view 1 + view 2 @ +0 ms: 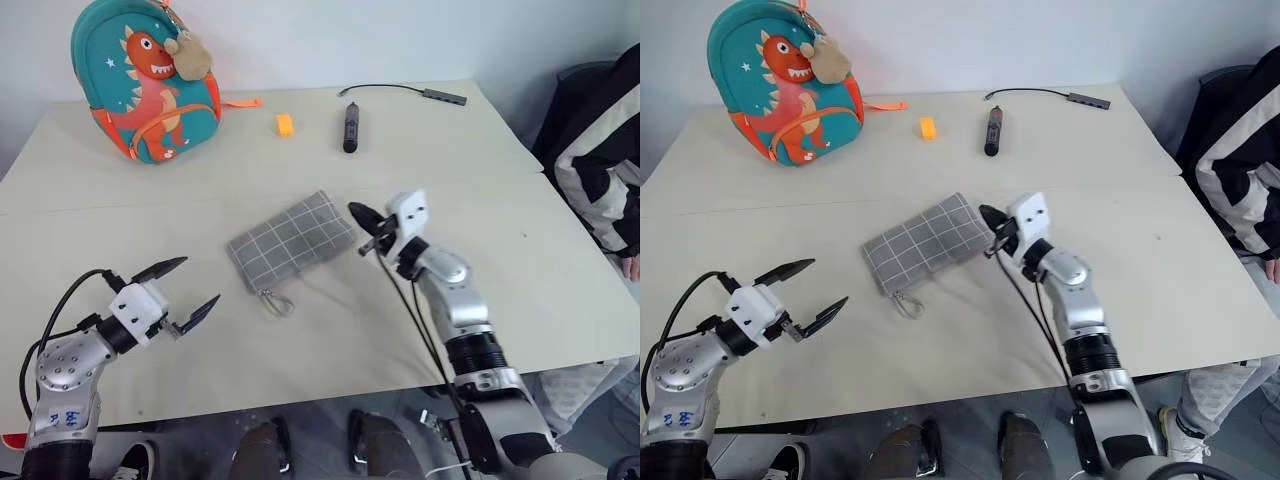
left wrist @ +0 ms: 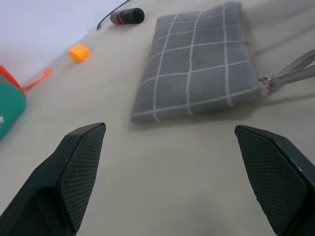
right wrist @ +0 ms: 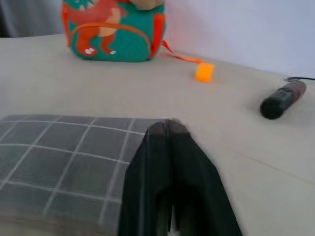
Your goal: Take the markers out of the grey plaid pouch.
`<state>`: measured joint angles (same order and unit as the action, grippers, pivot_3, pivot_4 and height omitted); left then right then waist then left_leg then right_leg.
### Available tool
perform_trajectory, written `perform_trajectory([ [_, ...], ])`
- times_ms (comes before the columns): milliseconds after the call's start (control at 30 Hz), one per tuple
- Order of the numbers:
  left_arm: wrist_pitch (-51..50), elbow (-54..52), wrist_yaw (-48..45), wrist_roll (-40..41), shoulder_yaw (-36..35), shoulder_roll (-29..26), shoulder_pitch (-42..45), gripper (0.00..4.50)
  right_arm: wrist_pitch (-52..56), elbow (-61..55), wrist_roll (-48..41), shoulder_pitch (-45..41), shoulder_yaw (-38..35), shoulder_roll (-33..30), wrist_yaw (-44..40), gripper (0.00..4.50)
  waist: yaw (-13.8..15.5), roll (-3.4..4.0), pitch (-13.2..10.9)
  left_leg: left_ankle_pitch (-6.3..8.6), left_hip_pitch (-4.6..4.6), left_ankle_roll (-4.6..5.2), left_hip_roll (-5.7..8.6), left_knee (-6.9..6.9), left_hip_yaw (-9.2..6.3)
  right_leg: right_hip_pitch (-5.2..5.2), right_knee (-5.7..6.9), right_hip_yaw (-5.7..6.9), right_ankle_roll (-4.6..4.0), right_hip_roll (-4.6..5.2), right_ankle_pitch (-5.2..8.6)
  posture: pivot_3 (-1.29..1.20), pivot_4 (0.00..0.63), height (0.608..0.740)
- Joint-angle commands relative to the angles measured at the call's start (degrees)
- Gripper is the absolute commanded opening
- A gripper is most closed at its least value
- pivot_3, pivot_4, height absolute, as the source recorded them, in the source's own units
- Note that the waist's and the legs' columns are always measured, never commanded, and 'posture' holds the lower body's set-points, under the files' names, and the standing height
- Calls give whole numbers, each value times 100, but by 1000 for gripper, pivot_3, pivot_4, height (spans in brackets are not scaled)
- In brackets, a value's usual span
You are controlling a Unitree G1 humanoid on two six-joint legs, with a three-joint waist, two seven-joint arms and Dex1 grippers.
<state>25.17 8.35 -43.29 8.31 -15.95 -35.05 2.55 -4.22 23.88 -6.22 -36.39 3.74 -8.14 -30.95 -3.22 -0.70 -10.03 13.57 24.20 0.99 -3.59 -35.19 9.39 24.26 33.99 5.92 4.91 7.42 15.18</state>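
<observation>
So the grey plaid pouch [image 1: 291, 241] is lying flat near the middle of the desk [image 1: 120, 190], turned at a slant, with its little loop pull [image 1: 277, 300] sticking out at the corner nearest the robot. No markers out anywhere that I can see, the pouch just looks closed up. The right claw [image 1: 366, 222] is right at the far right end of the pouch, its two black fingers pressed tight together with nothing obviously between them; from the right wrist view the tips sit just over the pouch's edge, but I can't tell if they're actually touching the fabric. The left claw [image 1: 187, 289] is off to the near left, well apart from the pouch, fingers spread wide and aimed toward it, holding nothing. Further back on the desk there's a small orange block [image 1: 285, 124], a black stick-shaped device [image 1: 351, 127] and a grey cable with an adapter [image 1: 440, 95] behind it. The teal dinosaur backpack [image 1: 145, 80] stands at the far left corner. A person in a black and white jacket [image 1: 605, 150] is at the right side of the desk.
</observation>
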Motion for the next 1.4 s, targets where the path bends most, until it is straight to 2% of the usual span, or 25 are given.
perform_trajectory([
  [33,502,177,89,-333,175,-149,90,4500,-366,313,378,-174,149,63,313,23,-1,-1,0,1,0,1,2,0,7,2,2,1,0,2,0,0,150,740],
  [267,1330,557,475,-1192,550,-413,279,4500,-752,1245,1453,-521,690,-110,897,23,-23,-7,4,1,-5,5,1,-1,52,23,22,3,6,-1,-3,0,150,740],
  [400,1609,700,756,-1595,760,-470,440,4500,-673,1305,1587,-466,814,-111,855,23,-23,-7,4,-2,-7,-1,-10,-1,52,28,30,1,4,1,-3,0,150,740],
  [600,1839,1166,1701,-2851,1254,-408,1003,4500,-480,1216,1425,-379,691,-44,740,23,-13,-10,6,-12,-16,-1,-9,-2,53,27,51,0,3,0,-2,0,150,740],
  [700,1839,1191,1887,-3020,1490,-364,1284,4500,-483,1203,1423,-432,649,-104,724,23,-4,-10,6,-19,-23,-1,-10,-2,53,25,59,0,-2,2,-6,0,150,740],
  [833,1931,1398,2119,-3564,1840,-569,1462,4500,-457,1107,1383,-438,635,-135,677,23,15,-8,7,-27,-24,-3,-10,-2,53,25,65,2,-5,6,-8,0,150,740],
  [1033,2029,1616,2073,-3335,2037,-761,1526,4500,-397,995,1274,-383,561,-137,675,23,12,-5,9,-29,-28,-6,-15,-2,52,25,68,1,-9,12,-9,0,150,740],
  [1133,2123,1552,1572,-2666,2149,-864,1363,4500,-387,986,1279,-390,587,-143,671,23,-1,-5,9,-30,-30,-8,-17,-2,52,25,69,0,-9,12,-10,0,150,740],
  [1267,2257,1511,1618,-2856,2210,-1128,1263,4500,-367,959,1228,-385,589,-114,635,23,-44,-5,9,-31,-31,-9,-19,6,58,28,66,-4,-16,9,-6,0,150,740],
  [1400,2266,1597,1713,-2991,2299,-1165,1414,4500,-355,939,1212,-356,594,-114,650,23,-43,-5,9,-30,-33,-11,-19,7,62,27,67,-3,-21,-1,-3,0,150,740],
])
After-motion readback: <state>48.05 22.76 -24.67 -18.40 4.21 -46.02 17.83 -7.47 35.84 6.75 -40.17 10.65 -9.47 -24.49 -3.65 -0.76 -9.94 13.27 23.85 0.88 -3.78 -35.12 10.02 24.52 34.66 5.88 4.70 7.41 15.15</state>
